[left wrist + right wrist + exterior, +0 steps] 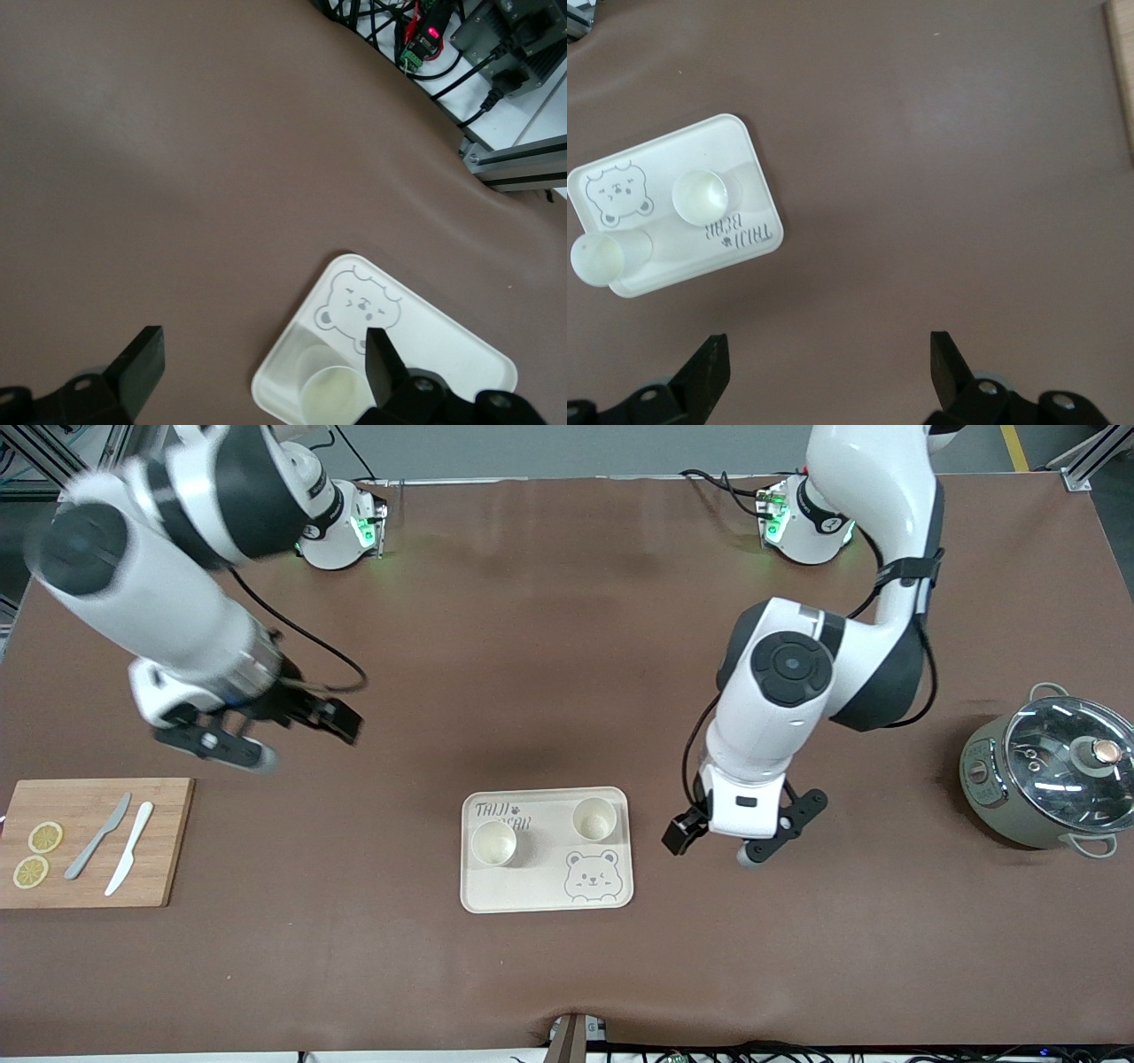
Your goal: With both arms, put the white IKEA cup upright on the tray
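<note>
Both grippers hang open and empty. From the flat cream rectangular tray (547,895) with its bear-face drawing, the left gripper (746,834) sits at about three o'clock over bare brown tabletop, just beside the tray's edge, fingers spread wide. The right gripper (266,737) hovers at roughly ten o'clock, well apart, over the table clear of the wooden cutting board (168,841), equally spread.

Two white round cups stand upright, mouths up, on the tray: one cup (493,843) toward the right arm's end beside the grey lettering, the other cup (594,819) toward the left arm's end. Each arm apparently served its own side, so placement looks finished.
</note>
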Motion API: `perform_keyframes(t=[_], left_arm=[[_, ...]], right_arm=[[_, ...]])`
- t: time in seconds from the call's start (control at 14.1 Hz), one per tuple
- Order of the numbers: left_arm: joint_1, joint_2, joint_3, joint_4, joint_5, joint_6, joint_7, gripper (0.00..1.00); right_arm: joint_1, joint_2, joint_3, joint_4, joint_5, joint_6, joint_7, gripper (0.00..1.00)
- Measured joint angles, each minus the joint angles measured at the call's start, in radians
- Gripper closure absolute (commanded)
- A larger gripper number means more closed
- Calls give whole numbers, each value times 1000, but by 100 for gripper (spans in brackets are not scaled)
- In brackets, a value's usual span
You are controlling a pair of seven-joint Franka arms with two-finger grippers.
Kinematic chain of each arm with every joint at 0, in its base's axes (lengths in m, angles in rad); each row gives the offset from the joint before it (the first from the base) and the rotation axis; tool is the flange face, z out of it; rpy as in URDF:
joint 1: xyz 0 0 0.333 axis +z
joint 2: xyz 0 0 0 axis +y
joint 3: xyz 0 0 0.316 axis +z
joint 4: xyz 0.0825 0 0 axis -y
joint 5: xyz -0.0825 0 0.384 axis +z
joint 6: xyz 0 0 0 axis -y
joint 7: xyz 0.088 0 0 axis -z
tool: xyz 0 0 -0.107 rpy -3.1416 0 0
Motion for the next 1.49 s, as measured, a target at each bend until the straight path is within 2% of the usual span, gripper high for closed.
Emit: perform_keyframes(t=[0.28,0.5,0.78,1.21,1.49], left_arm=[[68,-53,2,-3,0,-105,172,0],[129,-101,3,-6,1,-179,320,0],[216,-160,3,-12,1,-276,531,0],[342,-235,3,-18,1,-392,813,0],[397,-309,3,-78,1,-410,931,0]], right_arm=[[-132,-207,-2,-125,-4,-90,-186,0],[-290,-302,-6,-241,-6,-86,-373,0],[-416,-316,-7,-325,-30,-49,-518,0],[-417,-311,24,-247,-86,-35,-535,0],[-375,-283,28,-225,-88,-129,-547,0]])
